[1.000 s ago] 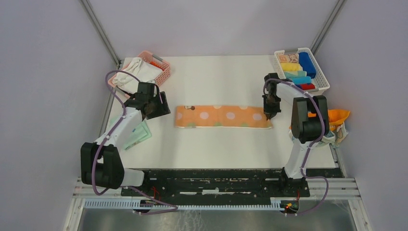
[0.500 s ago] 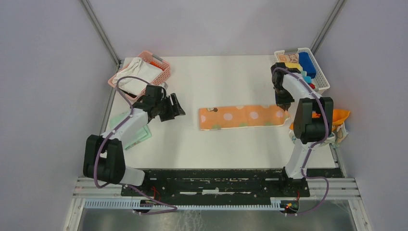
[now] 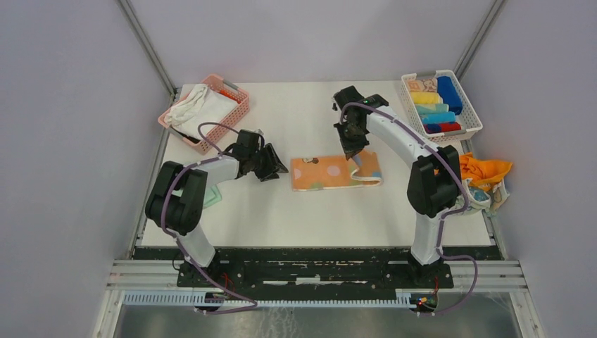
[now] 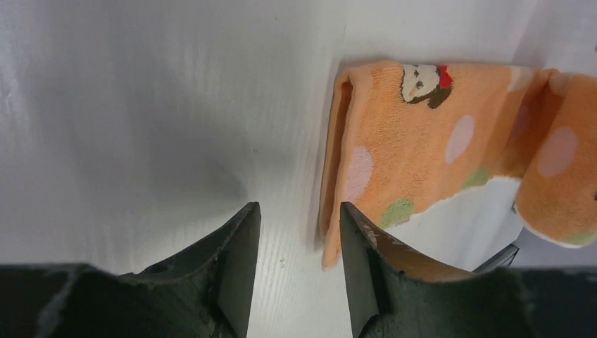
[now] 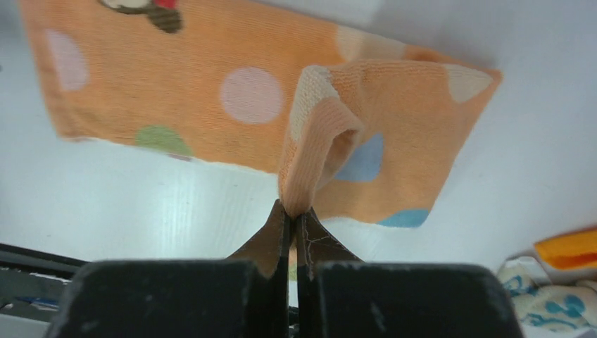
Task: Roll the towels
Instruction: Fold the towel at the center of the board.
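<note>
Pinching the lifted, doubled-over end of the peach dotted towel (image 5: 176, 91), the right hand (image 5: 290, 211) hangs over the cloth's 3 o'clock half, its arm arched across and its fingers pressed together on the fold. The towel lies mid-surface (image 3: 303, 113). At its 9 o'clock edge the left hand (image 4: 299, 211) sits low with fingers spread, one finger just beside the cloth's corner.

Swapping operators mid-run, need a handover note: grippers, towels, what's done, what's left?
Left gripper: open, empty, at the polka-dot towel's left end.
Right gripper: shut on that towel's right end, lifted and folded back over the towel.
Done: rolled towels in the white basket.
Left: roll this one, then the orange towel at the table's right edge and the mint towel by the left arm.
</note>
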